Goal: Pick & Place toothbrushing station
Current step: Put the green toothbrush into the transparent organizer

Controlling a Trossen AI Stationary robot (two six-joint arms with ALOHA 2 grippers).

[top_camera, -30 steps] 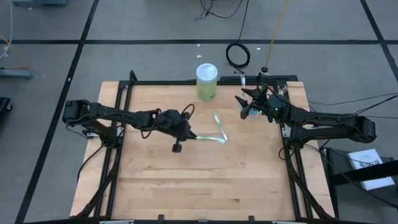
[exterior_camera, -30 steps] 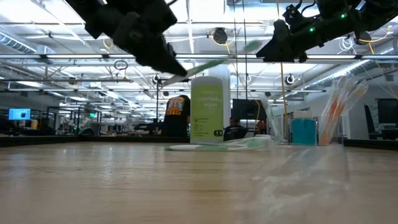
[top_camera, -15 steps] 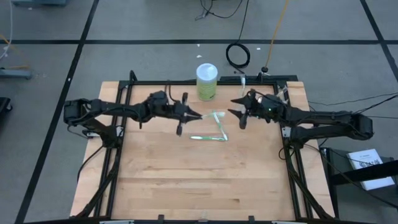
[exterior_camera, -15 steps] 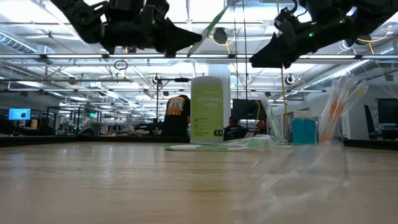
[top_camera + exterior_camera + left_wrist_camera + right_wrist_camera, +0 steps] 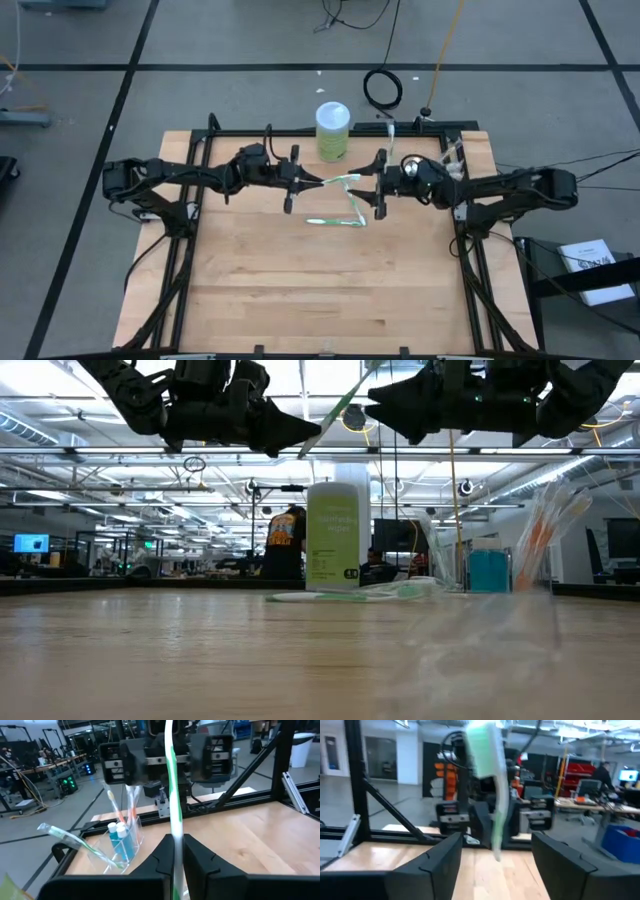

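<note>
My left gripper (image 5: 305, 183) is shut on a green-white toothbrush (image 5: 338, 180), high above the table's far middle. The brush points toward the table's right and slants up in the low view (image 5: 345, 402). My right gripper (image 5: 368, 186) is open and faces the left one. Its fingers stand on either side of the brush's free end (image 5: 487, 755), and I cannot tell if they touch it. Two more green-white toothbrushes (image 5: 335, 222) (image 5: 356, 206) lie flat on the table in a V. A clear cup (image 5: 125, 837) with pink-white brushes and teal tubes stands at the far right corner. My left gripper pinches the toothbrush's handle (image 5: 176, 832) between its two fingers, near one end. The fingers lie level, pointing toward the table's right, along the brush. The brush is lifted clear of the table and sticks out past the fingertips toward my right gripper.
A lime-green cylinder with a white lid (image 5: 333, 130) stands upright at the far middle, just behind both grippers. A black frame (image 5: 200, 150) runs along the table's edges. Bare wood (image 5: 320, 290) fills the near half.
My left gripper has risen from low over the table's middle and gone toward the far edge with the brush, turning level to point right. My right gripper has come from the far right corner toward the left, up to the brush's free end.
</note>
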